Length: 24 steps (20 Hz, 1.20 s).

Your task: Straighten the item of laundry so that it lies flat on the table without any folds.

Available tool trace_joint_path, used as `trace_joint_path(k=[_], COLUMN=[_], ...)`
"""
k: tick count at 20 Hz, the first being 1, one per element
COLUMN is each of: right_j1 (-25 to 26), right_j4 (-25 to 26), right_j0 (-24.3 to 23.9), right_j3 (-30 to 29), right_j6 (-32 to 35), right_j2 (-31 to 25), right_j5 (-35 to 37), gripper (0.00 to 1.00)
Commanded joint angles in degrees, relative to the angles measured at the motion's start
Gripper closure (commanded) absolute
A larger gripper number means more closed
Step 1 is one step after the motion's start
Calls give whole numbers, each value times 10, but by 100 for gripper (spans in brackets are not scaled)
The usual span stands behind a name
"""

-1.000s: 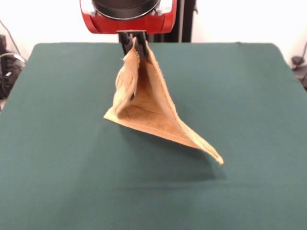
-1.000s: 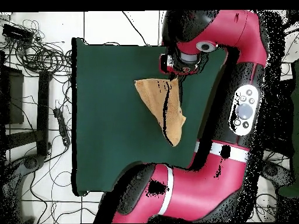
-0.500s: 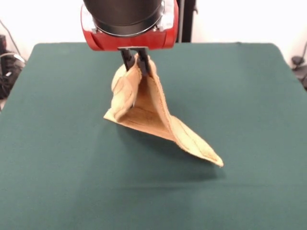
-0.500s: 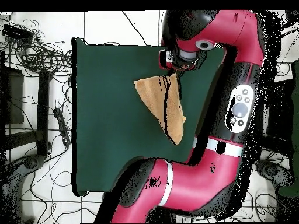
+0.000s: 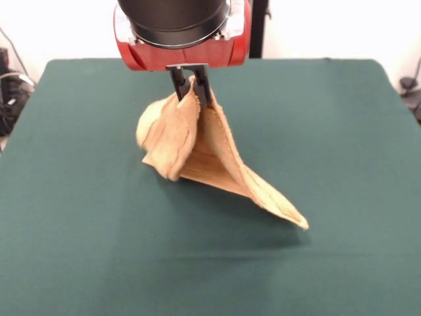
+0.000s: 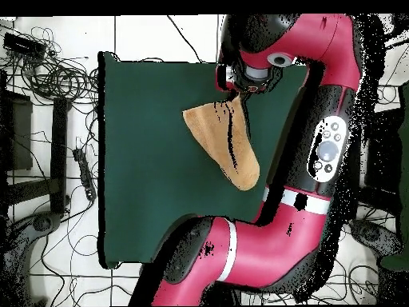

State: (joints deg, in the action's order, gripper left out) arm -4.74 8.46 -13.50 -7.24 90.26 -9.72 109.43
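Towel (image 5: 197,141), orange-tan: pinched at its raised peak by the closed gripper (image 5: 190,85), lower corner trailing on the green table (image 5: 79,197); if you release here, expect the bulging fold beneath to collapse doubled, not flat.

— Where on the counter (image 5: 79,250)?
— Pinched at its top by the end effector (image 5: 190,84), towel (image 5: 197,148) hanging below; lower corner resting on the counter, trailing toward front-right.
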Motion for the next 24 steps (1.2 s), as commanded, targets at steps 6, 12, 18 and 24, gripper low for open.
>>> trace_joint_path(k=[6, 12, 18, 24], right_j1=[-6, -11, -25, -33], right_j4=[82, 160, 317, 489], right_j0=[2, -13, -50, -87], right_j3=[-14, -11, -16, -19], right_j6=[-103, -116, -147, -198], right_j2=[-103, -189, -363, -536], right_j5=[8, -2, -4, 9], gripper=[100, 100, 100, 100])
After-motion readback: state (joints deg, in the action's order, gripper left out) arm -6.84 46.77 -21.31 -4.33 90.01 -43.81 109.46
